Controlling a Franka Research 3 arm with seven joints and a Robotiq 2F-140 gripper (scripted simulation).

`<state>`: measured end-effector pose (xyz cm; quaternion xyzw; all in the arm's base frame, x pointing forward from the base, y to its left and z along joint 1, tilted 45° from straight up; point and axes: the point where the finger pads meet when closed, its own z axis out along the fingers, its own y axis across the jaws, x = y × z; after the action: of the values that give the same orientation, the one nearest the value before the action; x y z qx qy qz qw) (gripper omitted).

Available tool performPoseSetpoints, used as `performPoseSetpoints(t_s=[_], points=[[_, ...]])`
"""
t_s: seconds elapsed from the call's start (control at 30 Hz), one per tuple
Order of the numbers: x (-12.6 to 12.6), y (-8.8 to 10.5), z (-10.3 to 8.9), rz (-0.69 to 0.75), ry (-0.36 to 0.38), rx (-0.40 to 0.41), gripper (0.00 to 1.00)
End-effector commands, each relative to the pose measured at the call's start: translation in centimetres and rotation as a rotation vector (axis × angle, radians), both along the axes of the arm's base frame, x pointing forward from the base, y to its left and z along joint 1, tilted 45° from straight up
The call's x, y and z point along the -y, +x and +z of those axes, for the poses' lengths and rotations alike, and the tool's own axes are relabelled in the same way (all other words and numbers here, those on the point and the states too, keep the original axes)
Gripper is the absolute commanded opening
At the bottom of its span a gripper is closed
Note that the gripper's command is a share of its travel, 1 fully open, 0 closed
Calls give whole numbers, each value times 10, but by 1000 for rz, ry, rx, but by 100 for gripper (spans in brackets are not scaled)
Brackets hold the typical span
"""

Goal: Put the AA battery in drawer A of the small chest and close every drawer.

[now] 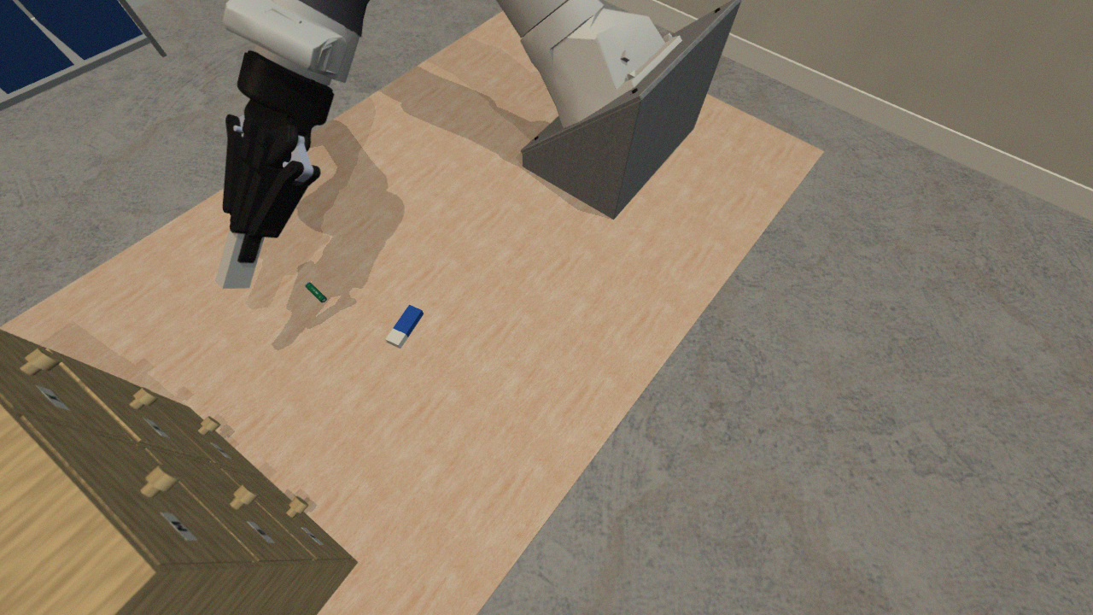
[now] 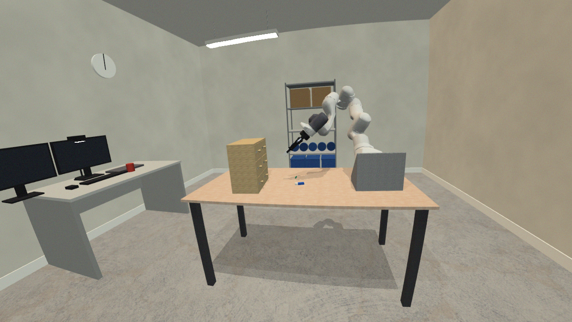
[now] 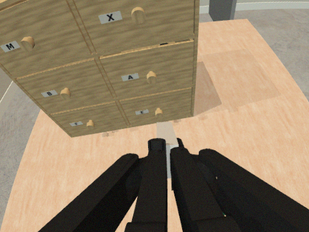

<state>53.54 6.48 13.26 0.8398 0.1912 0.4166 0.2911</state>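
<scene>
The small green AA battery [image 1: 315, 292] [image 2: 295, 176] lies on the wooden table [image 1: 534, 321] [image 2: 320, 200]. My gripper [image 1: 238, 267] [image 2: 288, 151] [image 3: 164, 133] is shut with nothing between the fingers. It hangs in the air left of the battery and points toward the chest. The small wooden chest [image 1: 114, 489] [image 2: 244, 164] stands at the table's left end. All its drawers look pushed in. In the wrist view the drawer marked A [image 3: 172, 71] is in the middle row on the right, straight ahead of the fingers and some way off.
A blue and white eraser [image 1: 404, 325] [image 2: 299, 183] lies to the right of the battery. The grey robot base block [image 1: 611, 153] [image 2: 377, 171] stands at the table's far end. Other drawers bear the labels X [image 3: 111, 17] and M [image 3: 10, 46].
</scene>
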Motion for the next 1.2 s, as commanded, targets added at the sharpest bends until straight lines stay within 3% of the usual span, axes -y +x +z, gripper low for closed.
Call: performPoseSetpoints(t_s=[0.0,0.83,1.17], points=[[-6,-12,2,-28,-111,-134,0],[-37,-80,47,-461,-155,-566,0],[-40,-87,51,-513,-187,-644,0]])
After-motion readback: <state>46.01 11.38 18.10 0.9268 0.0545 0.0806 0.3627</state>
